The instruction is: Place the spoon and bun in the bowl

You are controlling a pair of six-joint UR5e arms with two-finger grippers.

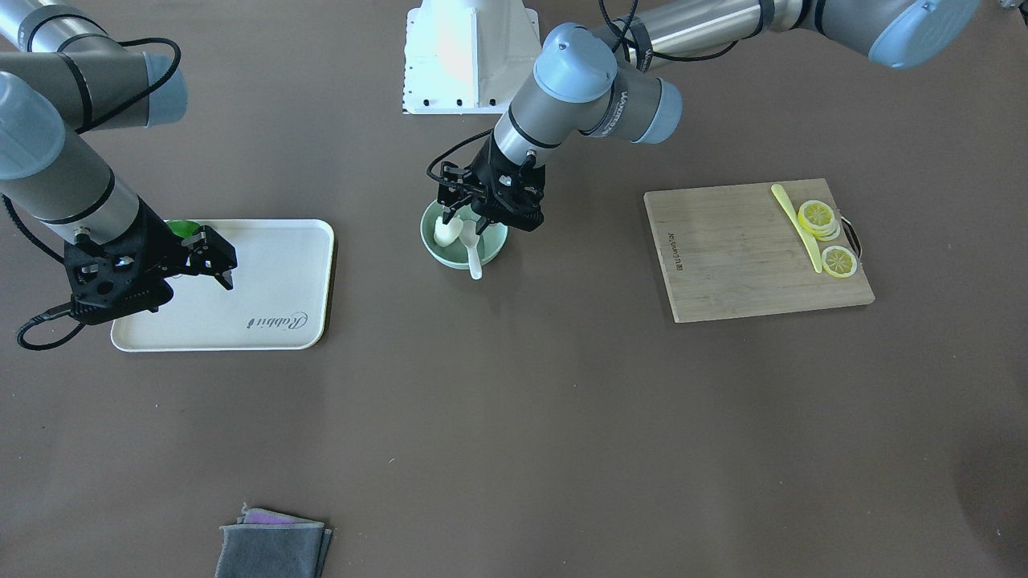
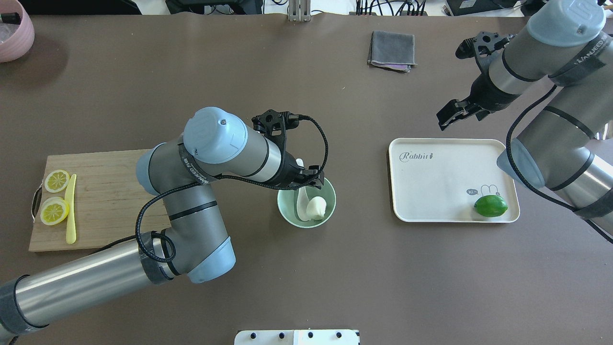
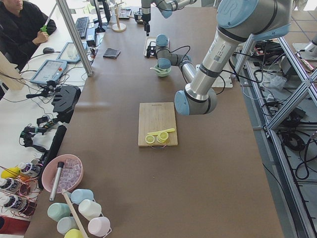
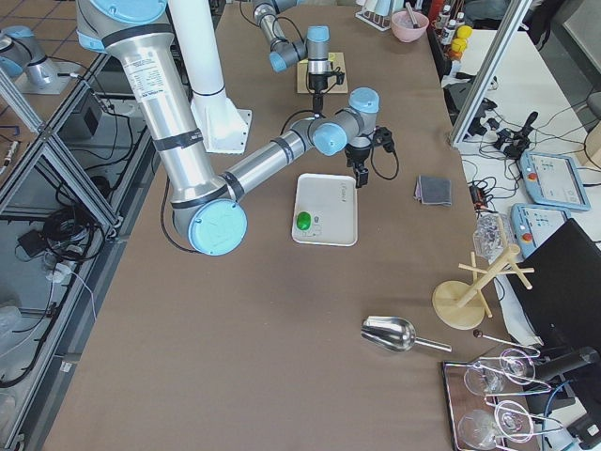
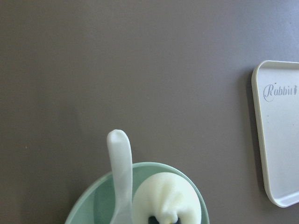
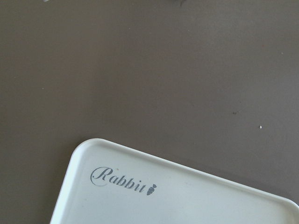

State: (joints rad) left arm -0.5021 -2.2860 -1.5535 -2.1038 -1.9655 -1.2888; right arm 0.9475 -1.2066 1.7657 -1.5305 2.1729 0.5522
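Note:
The pale mint-green bowl (image 1: pixel 448 260) (image 2: pixel 288 215) stands mid-table. The white bun (image 1: pixel 444 232) (image 2: pixel 316 207) (image 5: pixel 163 193) lies inside it. The white spoon (image 1: pixel 474 258) (image 2: pixel 301 199) (image 5: pixel 120 172) rests in the bowl beside the bun, its handle sticking out over the rim. My left gripper (image 1: pixel 466 218) (image 2: pixel 313 177) hangs just above the bowl, open and holding nothing. My right gripper (image 1: pixel 221 261) (image 2: pixel 448 117) is open and empty, above the far corner of the white tray.
The white tray (image 1: pixel 265 321) (image 2: pixel 431 191) holds a green lime (image 2: pixel 490 205). A wooden cutting board (image 1: pixel 739 257) (image 2: pixel 110 191) carries lemon slices (image 2: pixel 55 196) and a yellow knife (image 2: pixel 71 211). A folded grey cloth (image 2: pixel 392 50) lies at the far edge.

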